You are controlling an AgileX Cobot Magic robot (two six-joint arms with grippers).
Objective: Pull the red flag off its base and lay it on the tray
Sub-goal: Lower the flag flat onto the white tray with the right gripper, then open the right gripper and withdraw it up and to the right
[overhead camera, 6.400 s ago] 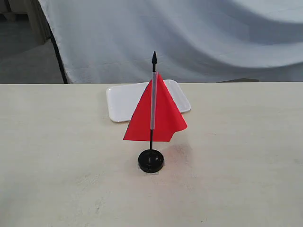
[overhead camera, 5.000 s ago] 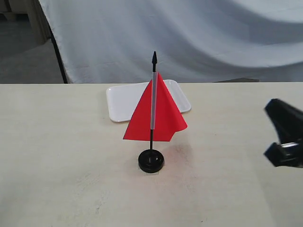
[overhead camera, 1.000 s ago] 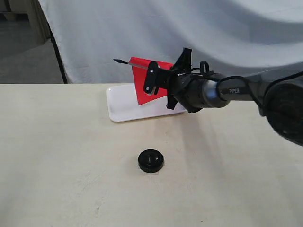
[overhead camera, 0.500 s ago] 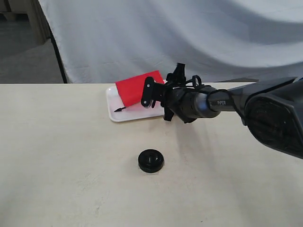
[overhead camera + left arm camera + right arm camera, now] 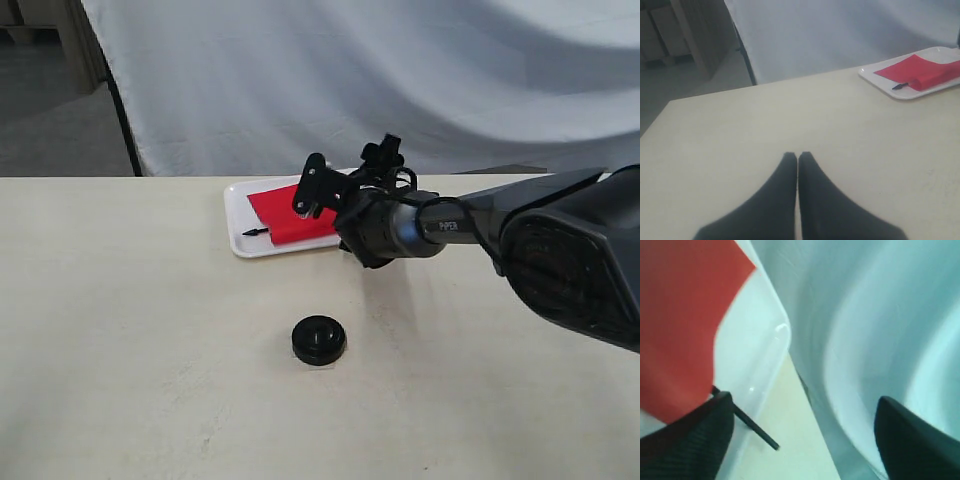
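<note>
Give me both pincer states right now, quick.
Left pincer: shut, empty.
Right pincer: open; the red flag lies on the tray, not clamped.

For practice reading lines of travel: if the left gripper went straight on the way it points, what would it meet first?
The way looks free: the left gripper points over the table toward its far edge, then the white cloth beyond, though depth is unclear. The tray lies off that line.
</note>
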